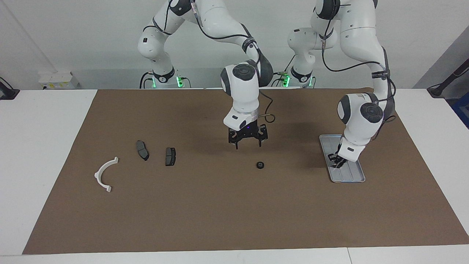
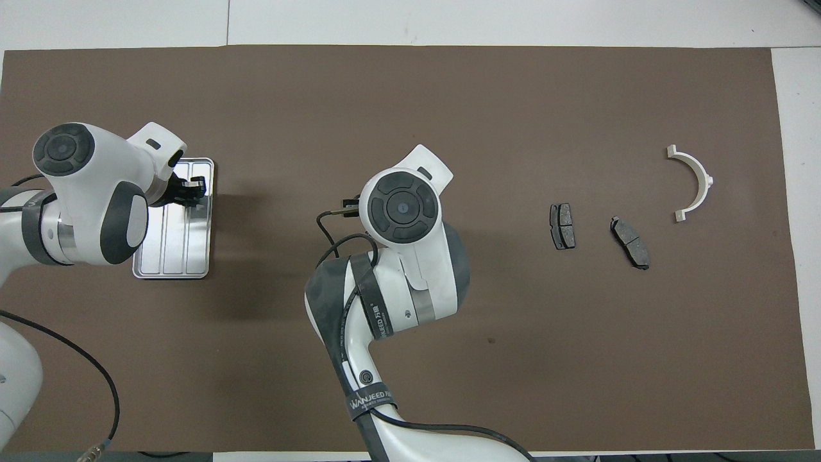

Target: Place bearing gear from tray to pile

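Left claw [image 1: 335, 161] is down in the tray [image 1: 357, 179], fingers part-closed, can't tell on what. Right claw [image 1: 247, 141], spread, hangs over counter w/ bearing gear [image 1: 260, 165] on the mat just beneath, far from pile

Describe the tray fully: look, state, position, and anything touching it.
The tray is a flat, rectangular grey-blue piece that looks like metal, with rounded corners, a raised rim and lengthwise ridges. It lies flat on the brown mat at the left arm's end of the table. The left gripper is down inside it, partly open; whether it holds anything cannot be seen.
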You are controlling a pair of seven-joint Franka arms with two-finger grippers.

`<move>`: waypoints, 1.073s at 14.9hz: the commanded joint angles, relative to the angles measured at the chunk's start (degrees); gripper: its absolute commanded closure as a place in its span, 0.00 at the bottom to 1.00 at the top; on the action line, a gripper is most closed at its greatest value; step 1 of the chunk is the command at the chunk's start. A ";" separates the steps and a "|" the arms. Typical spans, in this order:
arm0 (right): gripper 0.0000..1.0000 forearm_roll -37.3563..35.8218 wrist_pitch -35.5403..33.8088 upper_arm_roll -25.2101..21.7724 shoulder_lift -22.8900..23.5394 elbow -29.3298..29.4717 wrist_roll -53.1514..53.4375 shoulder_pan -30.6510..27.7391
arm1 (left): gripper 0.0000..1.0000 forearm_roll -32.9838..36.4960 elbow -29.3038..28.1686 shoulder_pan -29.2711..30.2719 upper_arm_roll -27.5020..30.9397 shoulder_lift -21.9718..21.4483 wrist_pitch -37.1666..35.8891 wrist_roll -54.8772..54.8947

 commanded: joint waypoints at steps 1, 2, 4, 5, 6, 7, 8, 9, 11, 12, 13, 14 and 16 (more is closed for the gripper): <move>0.00 2.58 4.10 -0.53 2.82 4.06 0.40 -1.52 | 1.00 -0.59 -1.18 0.70 -0.53 -1.20 0.96 0.55; 0.00 2.67 5.51 -0.53 2.91 4.15 0.58 -1.61 | 1.00 -1.63 -0.22 0.61 -0.53 -1.29 -0.17 0.46; 0.00 4.32 8.15 -0.44 2.91 4.06 1.80 -1.70 | 1.00 -4.27 2.68 0.18 -0.53 -1.55 -4.38 0.20; 0.00 6.95 8.34 -0.44 3.17 4.15 1.89 -1.70 | 1.00 -5.41 3.65 0.09 -0.53 -2.16 -6.66 0.02; 0.00 8.63 8.43 -0.44 3.70 4.32 1.90 -1.70 | 1.00 -6.38 4.01 0.09 -0.53 -2.95 -8.08 -0.07; 0.00 9.08 8.43 -0.44 4.49 5.46 2.16 -1.78 | 1.00 -7.09 4.01 0.17 -0.53 -3.92 -8.87 -0.24; 0.00 9.26 8.43 -0.44 5.28 5.99 3.29 -1.78 | 1.00 -7.88 4.18 0.09 -0.53 -4.45 -9.93 -0.42; 0.00 9.43 8.43 -0.01 5.55 6.34 4.00 -1.78 | 1.00 -8.67 4.36 0.00 -0.53 -4.98 -10.72 -1.55; 0.00 10.05 8.17 1.31 6.51 6.35 4.18 -1.61 | 1.00 -8.76 4.45 -0.44 -0.61 -5.42 -11.86 -4.80; 0.00 10.22 7.82 2.44 7.12 6.35 4.27 -1.61 | 1.00 -9.46 4.80 -0.53 -0.70 -5.60 -13.00 -6.90; 0.00 10.23 7.29 3.07 7.30 6.26 4.27 -1.70 | 1.00 -10.60 4.80 -0.88 -0.70 -5.77 -13.53 -9.36; 0.00 10.31 6.94 3.25 7.48 6.17 4.36 -1.61 | 1.00 -10.61 4.80 -2.01 -0.70 -5.95 -13.63 -11.21; 0.00 10.14 4.31 3.42 7.66 5.91 4.27 -1.26 | 1.00 -10.87 5.15 -2.46 -0.70 -6.04 -13.71 -13.68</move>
